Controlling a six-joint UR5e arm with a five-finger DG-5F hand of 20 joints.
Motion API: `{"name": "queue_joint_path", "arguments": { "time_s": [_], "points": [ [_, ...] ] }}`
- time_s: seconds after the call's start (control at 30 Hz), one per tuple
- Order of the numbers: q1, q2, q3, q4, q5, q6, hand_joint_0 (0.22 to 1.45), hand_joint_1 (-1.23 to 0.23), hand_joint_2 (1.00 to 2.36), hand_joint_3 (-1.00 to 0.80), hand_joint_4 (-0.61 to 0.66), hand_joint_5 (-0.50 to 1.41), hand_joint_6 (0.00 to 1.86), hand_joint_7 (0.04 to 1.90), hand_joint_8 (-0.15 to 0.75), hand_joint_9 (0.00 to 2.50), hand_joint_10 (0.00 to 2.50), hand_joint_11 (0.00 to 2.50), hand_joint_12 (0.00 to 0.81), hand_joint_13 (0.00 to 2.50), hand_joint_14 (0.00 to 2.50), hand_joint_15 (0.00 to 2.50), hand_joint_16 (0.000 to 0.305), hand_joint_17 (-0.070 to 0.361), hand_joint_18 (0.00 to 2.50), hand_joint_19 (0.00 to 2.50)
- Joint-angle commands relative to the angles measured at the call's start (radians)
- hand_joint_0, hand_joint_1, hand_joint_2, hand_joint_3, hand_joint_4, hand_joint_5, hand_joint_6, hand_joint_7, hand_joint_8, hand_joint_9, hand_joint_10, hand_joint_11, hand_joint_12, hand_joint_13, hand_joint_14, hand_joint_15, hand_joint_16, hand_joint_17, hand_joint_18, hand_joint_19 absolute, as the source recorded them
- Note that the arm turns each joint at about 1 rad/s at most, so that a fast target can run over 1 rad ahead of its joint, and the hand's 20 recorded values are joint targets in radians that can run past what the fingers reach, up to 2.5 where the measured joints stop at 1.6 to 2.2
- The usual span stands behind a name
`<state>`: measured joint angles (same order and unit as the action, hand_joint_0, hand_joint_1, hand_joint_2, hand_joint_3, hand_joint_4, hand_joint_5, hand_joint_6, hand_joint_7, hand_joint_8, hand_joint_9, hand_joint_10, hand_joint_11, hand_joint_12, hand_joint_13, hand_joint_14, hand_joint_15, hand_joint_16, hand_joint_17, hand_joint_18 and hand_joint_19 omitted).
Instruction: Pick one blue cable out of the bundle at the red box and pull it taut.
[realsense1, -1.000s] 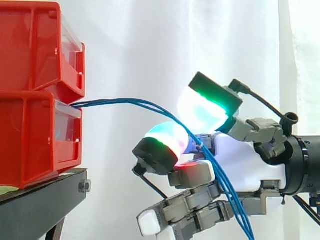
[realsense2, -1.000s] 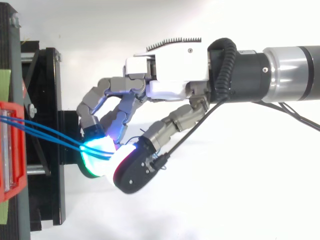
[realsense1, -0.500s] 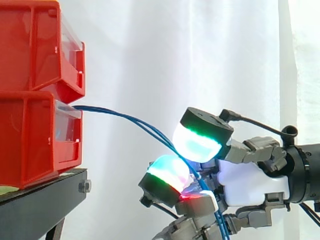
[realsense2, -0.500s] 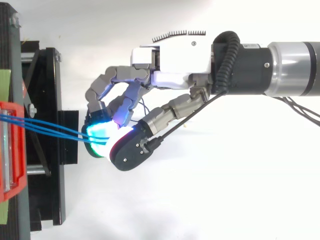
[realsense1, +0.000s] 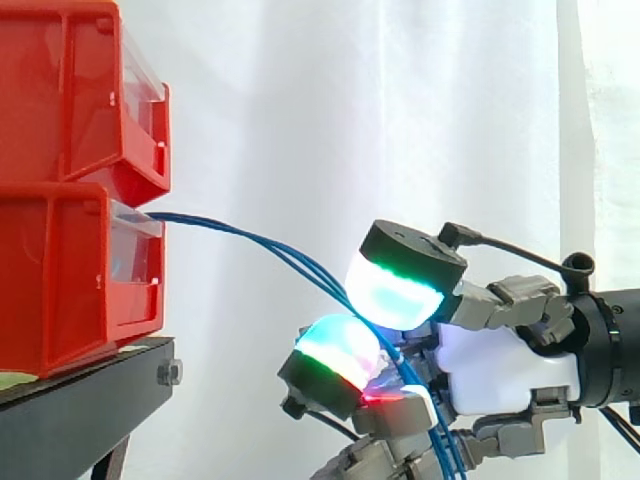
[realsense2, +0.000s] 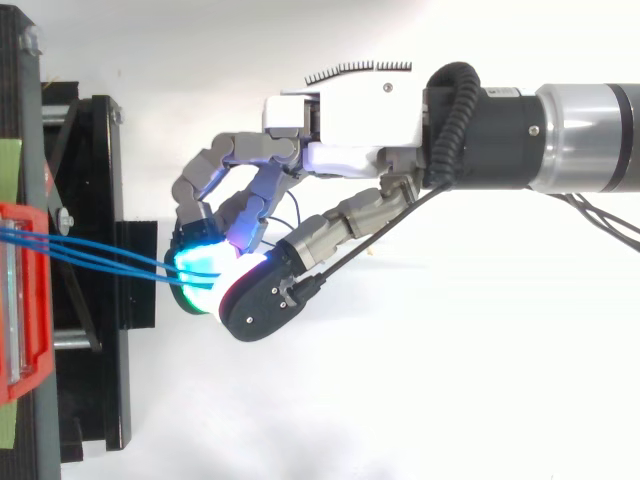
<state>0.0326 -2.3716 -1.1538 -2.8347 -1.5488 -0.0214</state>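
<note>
Several blue cables (realsense1: 260, 243) slope from the red box (realsense1: 70, 270) into the pinching hand (realsense2: 345, 112).

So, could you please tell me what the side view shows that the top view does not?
Side view: the red bins are stacked one on the other, and the blue cables slope down from the lower bin to the hand, then drop on below it. Top view: the cables run as separate strands, side by side, over the black stand. Both: the fingers are pinched on several cables, not one.
</note>
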Motion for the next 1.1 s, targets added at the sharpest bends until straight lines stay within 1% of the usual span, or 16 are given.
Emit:
{"name": "queue_joint_path", "arguments": {
  "time_s": [0.0,0.17,0.37,0.77,1.07],
  "points": [
    [0.0,-0.001,0.0,-0.002,0.001,-0.015,0.6,-0.75,1.0,-0.42,0.02,-0.16,0.88,1.04,0.228,1.06,0.01,1.29,0.335,0.66,0.02,0.43,0.049,0.11,0.47,0.41],
    [-0.002,0.0,0.0,-0.014,0.001,-0.031,0.59,-0.74,1.0,-0.44,0.02,-0.16,0.88,1.01,0.235,1.06,0.01,1.28,0.335,0.66,0.02,0.42,0.049,0.111,0.47,0.41],
    [-0.002,0.0,-0.001,-0.018,0.001,-0.034,0.56,-0.74,1.0,-0.49,0.03,-0.16,0.87,0.98,0.246,1.05,0.01,1.28,0.342,0.65,0.02,0.42,0.051,0.114,0.47,0.41],
    [-0.013,0.0,-0.001,-0.032,0.001,-0.032,0.5,-0.69,1.0,-0.5,0.04,-0.16,0.86,0.94,0.266,1.05,0.01,1.26,0.36,0.65,0.02,0.43,0.055,0.123,0.47,0.41],
    [-0.017,0.0,-0.001,-0.054,-0.002,-0.032,0.49,-0.68,1.0,-0.5,0.05,-0.16,0.85,0.93,0.274,1.05,0.01,1.26,0.363,0.65,0.02,0.42,0.055,0.125,0.46,0.42]
  ]
}}
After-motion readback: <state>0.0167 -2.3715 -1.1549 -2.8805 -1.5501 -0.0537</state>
